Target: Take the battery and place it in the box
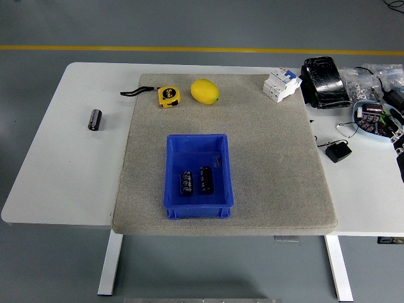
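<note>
Head view: a white table (57, 170) is seen from above, with a grey felt mat (271, 158) laid over its middle and reaching the near edge. A blue box (197, 144) sits on the mat's near half, open side up; two dark cylindrical batteries (196, 181) lie side by side on its floor, toward the near wall, close together, though whether they touch cannot be told. A third battery (95, 119), dark and cylindrical, lies on the bare table to the left of the mat, well apart from the box. At the mat's far edge a yellow tape measure (168, 96) with a black strap trailing left is seen, and just right of it a lemon (204, 91). A white circuit breaker (281, 84) stands at the mat's far right corner. Beyond it, on the bare table to the right, a black wrapped bundle (324, 81) is noted, then a shallow dish of small parts (374, 118) amid loose cables, and nearer the mat a small black adapter (338, 152). At the right edge of the picture a thin sliver of dark and white shapes is cut off by the frame; whether it belongs to the robot's right arm cannot be told. Neither hand is seen, but the left is ordered half open and the right nearly fully open.
</note>
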Action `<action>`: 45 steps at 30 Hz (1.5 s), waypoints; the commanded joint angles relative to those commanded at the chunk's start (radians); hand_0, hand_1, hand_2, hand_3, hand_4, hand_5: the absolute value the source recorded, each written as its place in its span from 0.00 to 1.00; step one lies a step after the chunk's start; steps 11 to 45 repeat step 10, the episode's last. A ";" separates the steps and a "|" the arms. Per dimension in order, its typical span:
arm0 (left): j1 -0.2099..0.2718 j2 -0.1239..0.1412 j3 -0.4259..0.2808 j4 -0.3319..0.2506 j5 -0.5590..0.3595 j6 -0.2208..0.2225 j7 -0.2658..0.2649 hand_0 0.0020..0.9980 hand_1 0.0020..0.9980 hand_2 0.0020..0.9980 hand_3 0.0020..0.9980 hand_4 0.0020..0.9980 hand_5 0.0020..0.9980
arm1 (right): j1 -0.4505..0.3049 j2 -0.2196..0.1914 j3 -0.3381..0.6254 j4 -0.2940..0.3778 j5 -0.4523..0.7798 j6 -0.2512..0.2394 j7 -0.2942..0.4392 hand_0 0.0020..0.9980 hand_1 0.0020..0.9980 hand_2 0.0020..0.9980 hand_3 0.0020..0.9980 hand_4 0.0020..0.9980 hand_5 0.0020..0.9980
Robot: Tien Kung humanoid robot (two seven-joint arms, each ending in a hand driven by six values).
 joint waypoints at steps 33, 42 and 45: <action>-0.010 -0.004 -0.037 0.000 0.043 0.007 0.000 0.49 0.51 0.60 0.70 0.64 0.80 | -0.017 0.023 0.052 0.037 0.008 -0.002 -0.012 0.94 0.85 0.87 0.92 1.00 1.00; -0.010 -0.004 -0.037 0.000 0.043 0.007 0.000 0.49 0.51 0.60 0.70 0.64 0.80 | -0.017 0.023 0.052 0.037 0.008 -0.002 -0.012 0.94 0.85 0.87 0.92 1.00 1.00; -0.010 -0.004 -0.037 0.000 0.043 0.007 0.000 0.49 0.51 0.60 0.70 0.64 0.80 | -0.017 0.023 0.052 0.037 0.008 -0.002 -0.012 0.94 0.85 0.87 0.92 1.00 1.00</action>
